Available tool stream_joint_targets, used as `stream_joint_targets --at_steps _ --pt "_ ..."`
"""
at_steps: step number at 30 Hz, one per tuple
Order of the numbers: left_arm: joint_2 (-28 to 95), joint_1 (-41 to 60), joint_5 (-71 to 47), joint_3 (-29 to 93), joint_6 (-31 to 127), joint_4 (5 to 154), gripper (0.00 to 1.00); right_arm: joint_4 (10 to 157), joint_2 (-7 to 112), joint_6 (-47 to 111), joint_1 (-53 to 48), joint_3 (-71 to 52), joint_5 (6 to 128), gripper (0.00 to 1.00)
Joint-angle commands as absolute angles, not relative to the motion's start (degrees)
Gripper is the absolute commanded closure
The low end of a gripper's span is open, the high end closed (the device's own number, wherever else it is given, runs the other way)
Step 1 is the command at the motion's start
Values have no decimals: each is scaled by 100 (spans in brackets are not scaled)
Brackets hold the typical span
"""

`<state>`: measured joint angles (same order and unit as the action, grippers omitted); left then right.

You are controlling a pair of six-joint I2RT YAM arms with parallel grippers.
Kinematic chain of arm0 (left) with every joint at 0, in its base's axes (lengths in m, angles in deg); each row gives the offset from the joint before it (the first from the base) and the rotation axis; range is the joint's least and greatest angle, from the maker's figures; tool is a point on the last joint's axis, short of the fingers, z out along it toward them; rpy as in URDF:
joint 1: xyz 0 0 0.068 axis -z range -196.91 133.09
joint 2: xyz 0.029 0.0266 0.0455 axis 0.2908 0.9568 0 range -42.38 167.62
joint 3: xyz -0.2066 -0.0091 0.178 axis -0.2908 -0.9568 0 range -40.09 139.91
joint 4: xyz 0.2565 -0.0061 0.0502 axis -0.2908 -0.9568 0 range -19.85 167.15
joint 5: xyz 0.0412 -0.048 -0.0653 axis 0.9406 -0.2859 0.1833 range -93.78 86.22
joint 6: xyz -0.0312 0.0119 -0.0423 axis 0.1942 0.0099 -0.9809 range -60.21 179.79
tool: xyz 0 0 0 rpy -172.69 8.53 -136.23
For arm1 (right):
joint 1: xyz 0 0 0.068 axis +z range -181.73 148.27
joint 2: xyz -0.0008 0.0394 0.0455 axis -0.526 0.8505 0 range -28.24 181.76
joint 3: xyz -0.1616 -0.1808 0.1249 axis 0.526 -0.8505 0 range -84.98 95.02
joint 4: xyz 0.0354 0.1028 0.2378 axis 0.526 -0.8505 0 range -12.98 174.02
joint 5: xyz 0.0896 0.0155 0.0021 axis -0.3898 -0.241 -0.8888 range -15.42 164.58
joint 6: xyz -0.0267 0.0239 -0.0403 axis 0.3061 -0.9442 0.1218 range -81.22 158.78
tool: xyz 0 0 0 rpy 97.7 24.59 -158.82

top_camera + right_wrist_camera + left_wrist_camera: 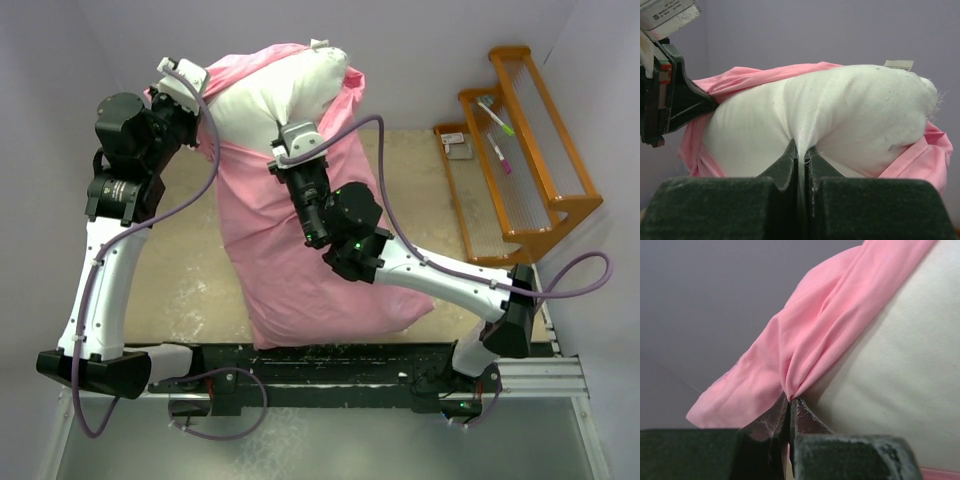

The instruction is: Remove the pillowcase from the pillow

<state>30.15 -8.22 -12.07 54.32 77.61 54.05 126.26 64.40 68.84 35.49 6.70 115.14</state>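
Overhead camera looks down; wrist cameras share pillow (850, 115).

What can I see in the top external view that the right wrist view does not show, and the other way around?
Only the top view: the whole length of the pillowcase hanging over the table, and an orange rack at the right. Only the right wrist view: the right gripper shut on a pinch of the pillow fabric. Both: the white pillow half out of the pillowcase, with the left gripper at its rim.
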Motion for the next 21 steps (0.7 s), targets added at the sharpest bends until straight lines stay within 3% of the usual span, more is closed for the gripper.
stream_joint_targets --at_steps 1,9,14,21 --pt "2963 -846 -214 5552 7974 6211 98 13385 5676 6711 3535 697 11113 100" --pt "3490 -1356 -54 6554 7493 5859 100 13081 4968 6060 3331 84 10989 100" --pt "3731 -2077 -781 6944 6588 5483 100 13068 4428 5451 3165 -414 10610 100" --pt "3823 -2265 -2075 7112 5380 4794 100 13730 3830 4271 2658 -1114 10078 100"
